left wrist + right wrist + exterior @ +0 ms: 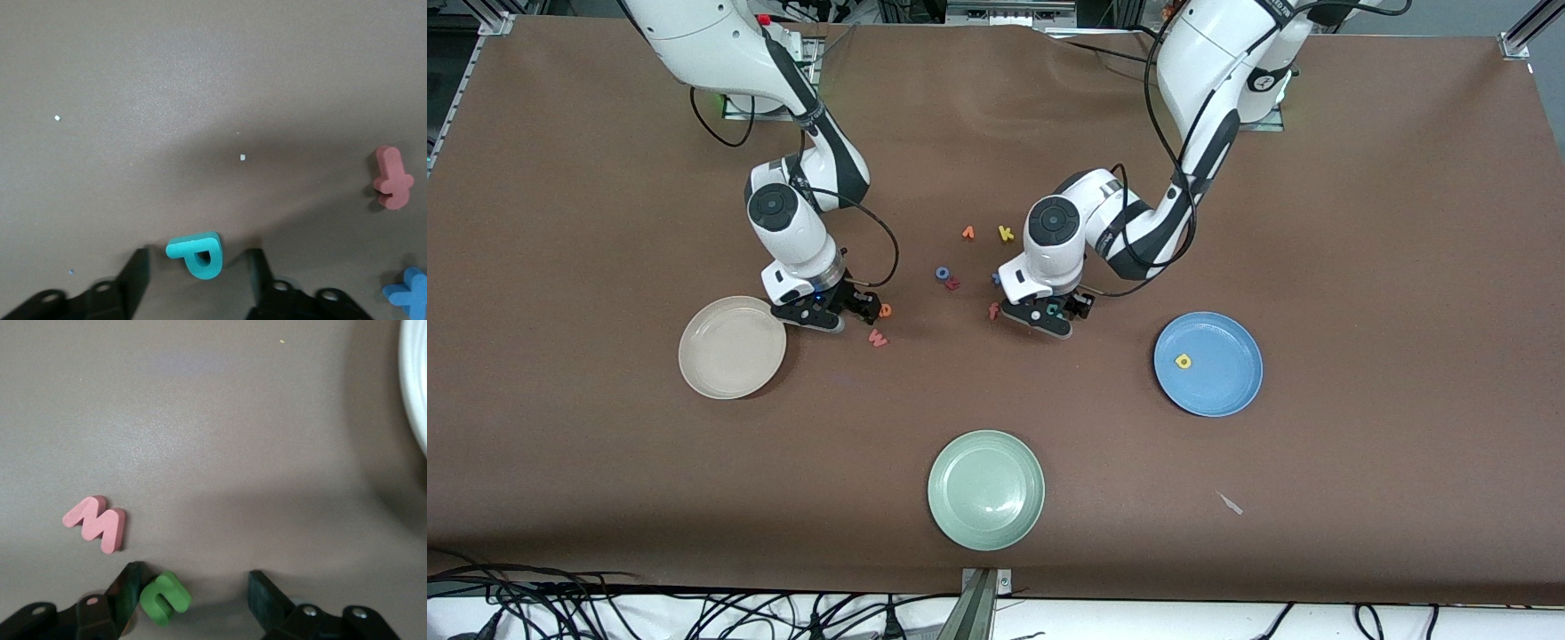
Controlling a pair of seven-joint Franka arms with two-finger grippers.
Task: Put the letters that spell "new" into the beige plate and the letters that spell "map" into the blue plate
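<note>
My left gripper (1049,316) is low over the table, open, with the teal p (197,255) between its fingers (133,280) and a gap on each side. The yellow a (1184,361) lies in the blue plate (1227,396). My right gripper (831,313) is down beside the beige plate (732,373), open. The green n (165,598) touches one of its fingers (127,590), well apart from the other. Front view hides the n under the hand. The salmon w (879,338) and orange e (885,310) lie right by that gripper.
A pale green plate (986,524) sits nearest the front camera. Loose letters lie between the two arms: an orange v (967,233), yellow k (1006,234), blue o (942,274), a dark red letter (953,284), pinkish-red f (993,311) and a blue letter (408,295).
</note>
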